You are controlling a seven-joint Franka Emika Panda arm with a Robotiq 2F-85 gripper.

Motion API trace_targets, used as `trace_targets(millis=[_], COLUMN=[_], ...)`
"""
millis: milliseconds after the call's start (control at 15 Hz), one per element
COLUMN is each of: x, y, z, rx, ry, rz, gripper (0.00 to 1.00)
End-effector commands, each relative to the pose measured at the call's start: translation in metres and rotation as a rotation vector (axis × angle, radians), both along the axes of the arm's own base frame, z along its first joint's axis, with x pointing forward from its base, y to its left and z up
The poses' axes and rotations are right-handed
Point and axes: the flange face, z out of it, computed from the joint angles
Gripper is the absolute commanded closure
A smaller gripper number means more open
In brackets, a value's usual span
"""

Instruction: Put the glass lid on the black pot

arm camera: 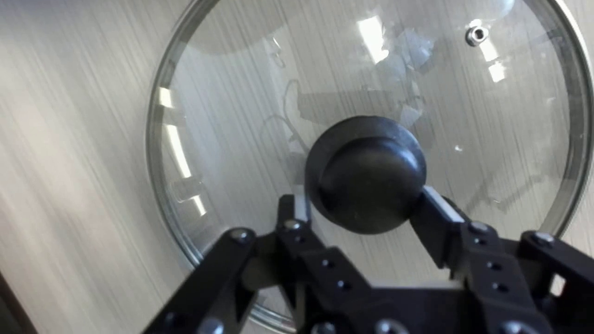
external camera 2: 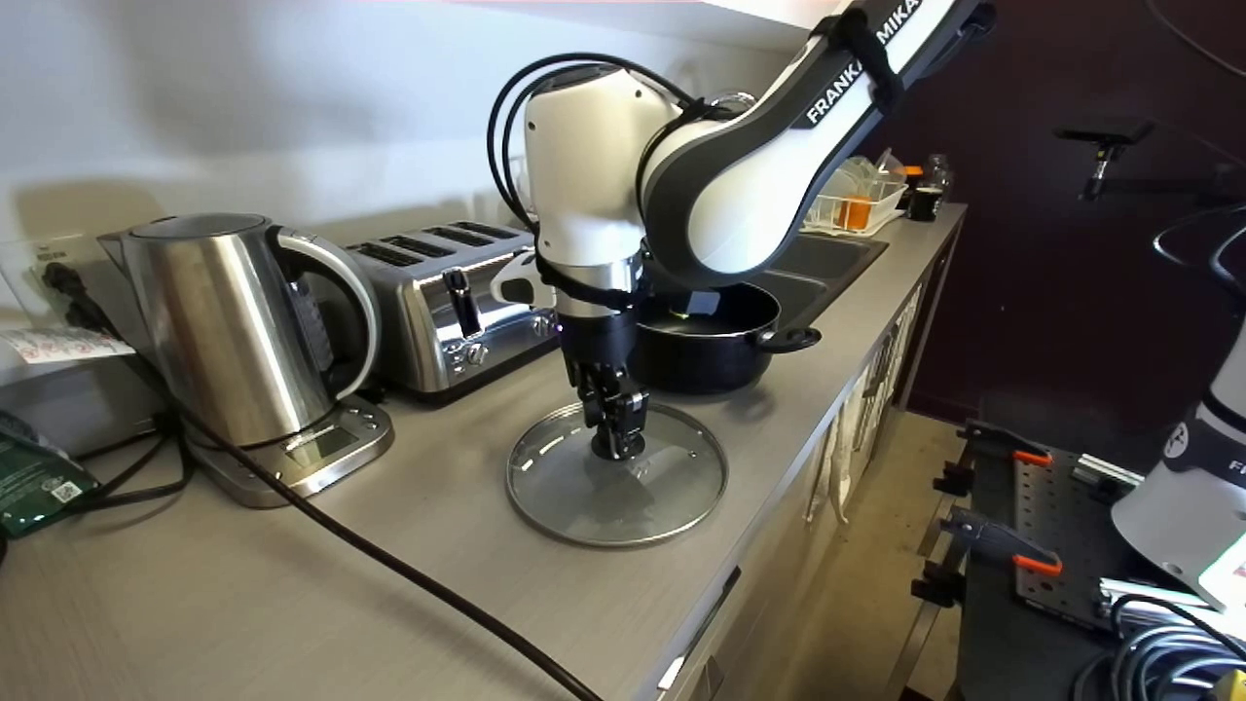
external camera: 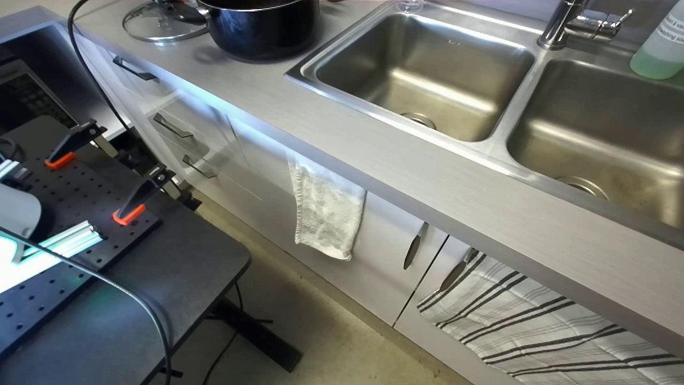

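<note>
The glass lid [external camera 2: 623,506] lies flat on the counter, and it also shows in the wrist view [arm camera: 241,116] and at the top of an exterior view [external camera: 144,27]. Its round black knob [arm camera: 371,181] is up. My gripper [arm camera: 366,202] points down over the lid, also seen in an exterior view [external camera 2: 615,419]. Its fingers stand apart on both sides of the knob. The right finger appears against the knob; a narrow gap shows at the left. The black pot [external camera 2: 696,362] stands uncovered beside the lid, between it and the sink, and shows in both exterior views [external camera: 264,27].
A steel kettle [external camera 2: 219,331] on its base and a steel toaster [external camera 2: 438,302] stand along the wall. A black cable [external camera 2: 409,574] crosses the counter. The steel sink [external camera: 523,80] lies beyond the pot. The counter's front edge [external camera 2: 740,540] runs close to the lid.
</note>
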Motion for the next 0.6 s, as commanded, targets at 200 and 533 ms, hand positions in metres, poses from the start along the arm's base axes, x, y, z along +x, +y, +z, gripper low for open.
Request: trace_targets(millis=[200,533], x=[0.003,-0.006], y=[0.004,0.014], z=[0.007,0.022], rx=[0.020,0.038], ry=[0.022,0.011], rz=[0.016,0.044], gripper=[0.77,0.77])
